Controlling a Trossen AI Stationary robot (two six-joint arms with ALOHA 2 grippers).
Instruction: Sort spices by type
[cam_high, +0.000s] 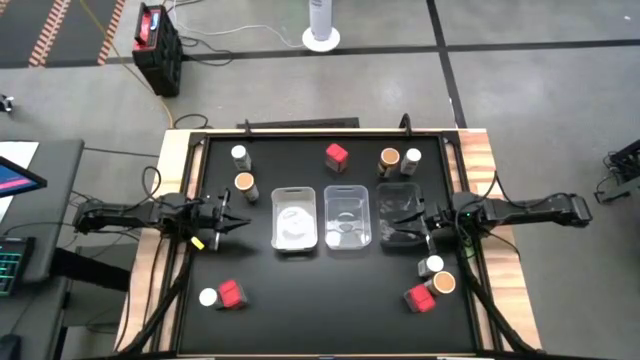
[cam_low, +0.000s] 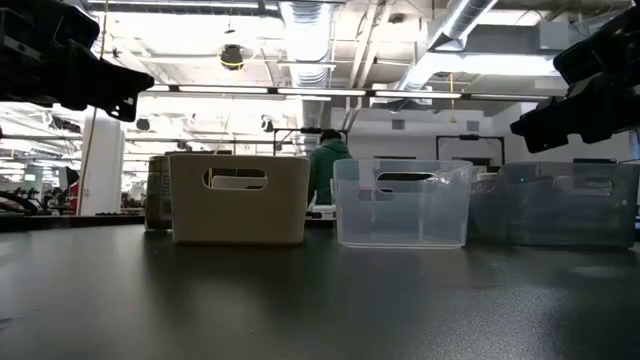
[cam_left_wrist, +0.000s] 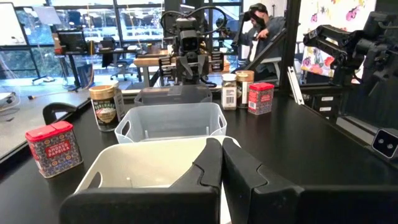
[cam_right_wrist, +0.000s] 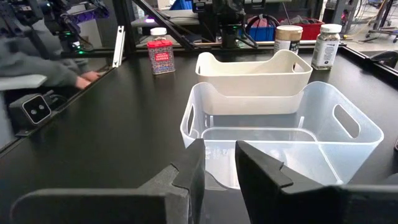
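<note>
Spices stand around three trays in a row: white (cam_high: 295, 218), clear (cam_high: 347, 217) and grey (cam_high: 400, 208). Far side: a white-lidded jar (cam_high: 239, 154), a brown-lidded jar (cam_high: 245, 182), a red box (cam_high: 336, 155), and two more jars (cam_high: 389, 159) (cam_high: 412, 157). Near left: a white-lidded jar (cam_high: 208, 297) beside a red box (cam_high: 232, 293). Near right: two jars (cam_high: 434, 265) (cam_high: 444, 283) and a red box (cam_high: 420, 298). My left gripper (cam_high: 232, 213) (cam_left_wrist: 222, 144) hovers shut left of the white tray. My right gripper (cam_high: 420, 222) (cam_right_wrist: 219, 149) hovers part open over the grey tray's right end.
The table's wooden edges (cam_high: 170, 180) run along both sides. A person's sleeve and hand (cam_right_wrist: 43, 68) rest beyond the table's near side. Bare black tabletop (cam_high: 330, 300) lies between the two near groups of spices.
</note>
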